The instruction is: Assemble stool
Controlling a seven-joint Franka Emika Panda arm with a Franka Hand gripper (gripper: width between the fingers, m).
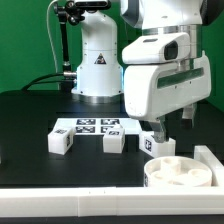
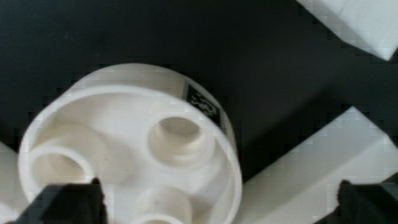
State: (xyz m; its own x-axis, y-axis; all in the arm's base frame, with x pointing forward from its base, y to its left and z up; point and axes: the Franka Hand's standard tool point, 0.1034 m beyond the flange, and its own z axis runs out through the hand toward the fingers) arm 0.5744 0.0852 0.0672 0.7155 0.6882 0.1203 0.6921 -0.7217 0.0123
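The round white seat disc [image 1: 180, 172] lies recesses-up at the front of the table, on the exterior view's right. Three small white leg blocks with tags stand behind it: one [image 1: 62, 141] on the left, one [image 1: 114, 143] in the middle, one [image 1: 152, 143] just behind the disc. My gripper [image 1: 172, 128] hangs open and empty above the disc's far edge. In the wrist view the disc [image 2: 134, 140] fills the left half, showing round recesses and a tag on its rim. My gripper [image 2: 214, 205] has both dark fingertips [image 2: 63, 205] spread wide, one over the disc and one beyond it.
The marker board [image 1: 88, 126] lies behind the legs. The robot base [image 1: 97, 65] stands at the back. A white rail [image 1: 100, 205] runs along the front edge and up the right side, close to the disc; it shows as a diagonal band [image 2: 329, 150] in the wrist view.
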